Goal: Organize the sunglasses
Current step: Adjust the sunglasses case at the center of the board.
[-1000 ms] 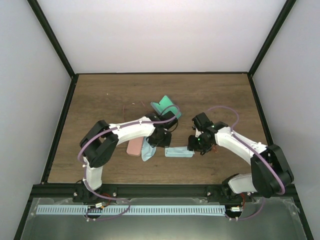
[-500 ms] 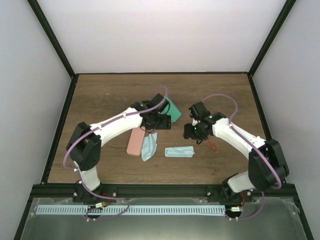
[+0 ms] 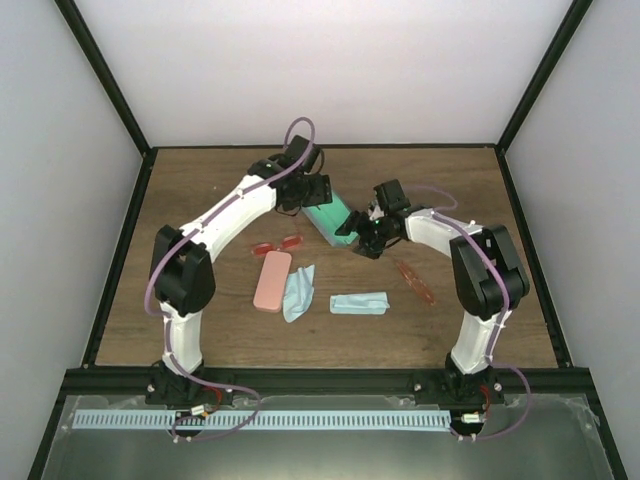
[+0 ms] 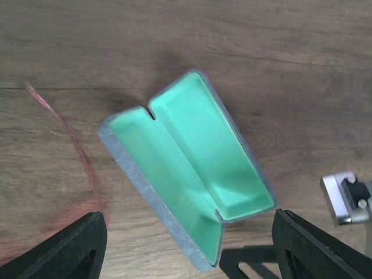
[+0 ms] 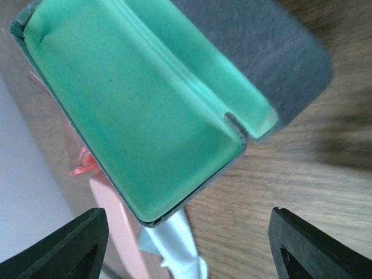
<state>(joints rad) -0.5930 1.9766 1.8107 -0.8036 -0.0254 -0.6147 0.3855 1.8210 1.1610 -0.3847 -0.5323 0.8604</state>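
Green-lined case point(image 4: 192, 174) open, sunglasses point(image 4: 68, 132) (one arm) cropped

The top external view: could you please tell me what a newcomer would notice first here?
The open case, bright green inside, stands out toward the far side of the table, flanked by the left tool and right tool, both open. Two sunglasses lie loose: a reddish-pink pair to its left, an orange-red pair to its right.
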